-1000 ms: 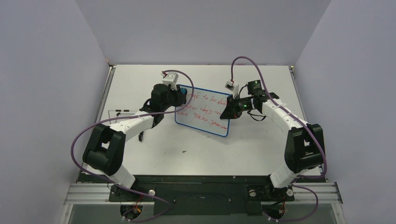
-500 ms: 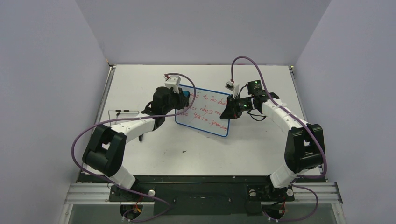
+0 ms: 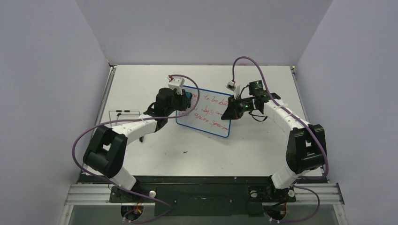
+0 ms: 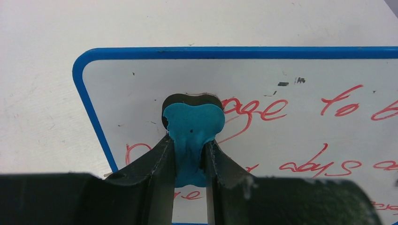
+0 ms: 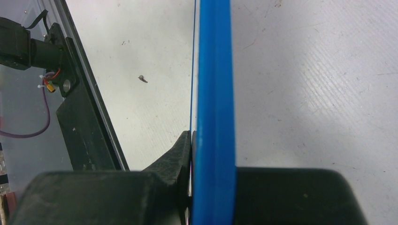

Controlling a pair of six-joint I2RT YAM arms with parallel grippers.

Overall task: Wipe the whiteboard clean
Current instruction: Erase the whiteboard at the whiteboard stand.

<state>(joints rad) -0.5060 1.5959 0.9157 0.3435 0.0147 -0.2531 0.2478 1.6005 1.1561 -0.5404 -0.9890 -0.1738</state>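
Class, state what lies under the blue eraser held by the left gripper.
The whiteboard, near one corner, with red handwriting showing beside it. Whatever lies directly beneath the eraser is covered.

Left arm (image 3: pixel 136 125), right arm (image 3: pixel 281 115): white links, black joints; 2 purple cables (image 3: pixel 243 58); left gripper (image 4: pixel 189 145), matte black fingers (image 4: pixel 155 168).

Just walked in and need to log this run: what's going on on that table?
The left pincer grips a blue-and-black eraser and presses it on the whiteboard near one corner. The right pincer is shut on the board's opposite edge, apparently steadying it. The red handwriting is mostly not yet erased; only the patch by that corner looks clean.
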